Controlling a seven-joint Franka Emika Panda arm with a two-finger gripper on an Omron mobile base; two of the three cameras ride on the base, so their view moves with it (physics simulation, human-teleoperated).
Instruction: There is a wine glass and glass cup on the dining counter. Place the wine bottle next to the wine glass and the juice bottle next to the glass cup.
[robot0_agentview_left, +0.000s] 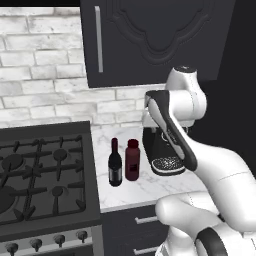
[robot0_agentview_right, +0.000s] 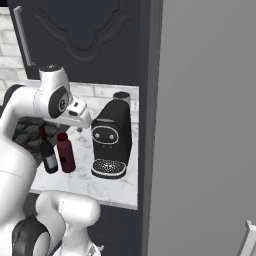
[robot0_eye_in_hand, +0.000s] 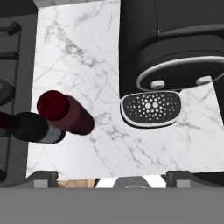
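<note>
The white arm rises from its base and folds forward, wrist bent so the hand faces straight down, high over the marble worktop (robot0_agentview_left: 150, 187). The gripper (robot0_eye_in_hand: 111, 174) hangs well above that worktop, jaws spread wide, holding nothing.

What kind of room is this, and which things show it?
Most likely a home kitchen, rendered in simulation: a gas stove, a black coffee machine on a marble worktop, and dark cabinets against a white brick wall.
</note>
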